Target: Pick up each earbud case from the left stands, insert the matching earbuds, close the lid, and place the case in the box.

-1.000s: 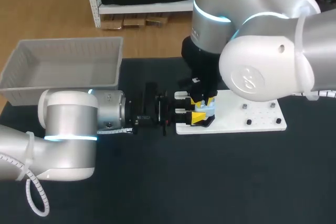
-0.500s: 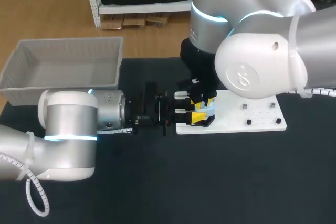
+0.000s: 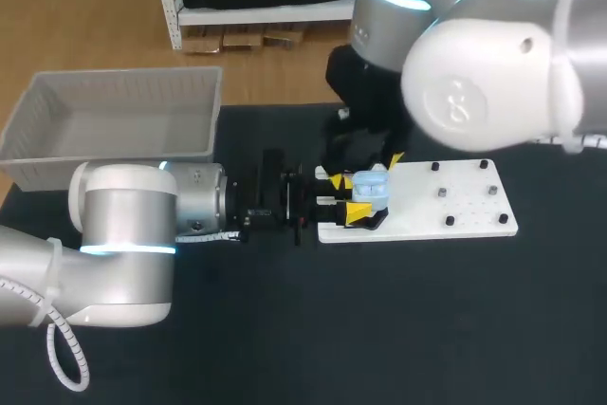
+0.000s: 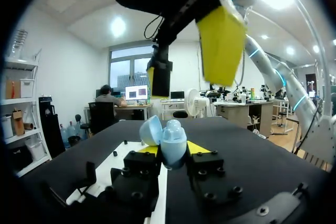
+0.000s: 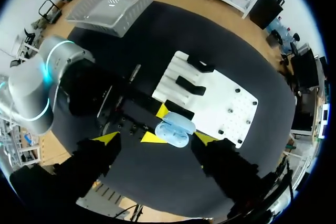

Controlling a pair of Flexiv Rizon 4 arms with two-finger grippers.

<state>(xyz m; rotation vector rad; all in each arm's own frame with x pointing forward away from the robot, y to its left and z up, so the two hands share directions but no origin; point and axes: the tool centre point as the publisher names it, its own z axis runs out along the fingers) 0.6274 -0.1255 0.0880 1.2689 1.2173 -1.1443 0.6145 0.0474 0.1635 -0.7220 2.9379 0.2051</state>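
1. The pale blue egg-shaped plastic earbud case [image 4: 171,141] sits at the left end of the white pegged base plate [image 3: 465,204], held just off it, with its lid hinged open.
2. Left gripper [image 4: 172,149]: both yellow tips are clamped on the case body from two sides, holding it steady.
3. Right gripper [image 5: 157,138]: fingers are spread wide with nothing in them. It hovers directly above the case, over the plate's left end.
4. The earbuds are seated in the case.
5. My read on the step: end of insertion, lid not yet closed.
6. Next move as I see it: the right fingers lift clear, then come down on the lid and press it shut while the left holds firm. The left arm then carries the case to the pale grey plastic basket [image 3: 104,146], well left of the plate.
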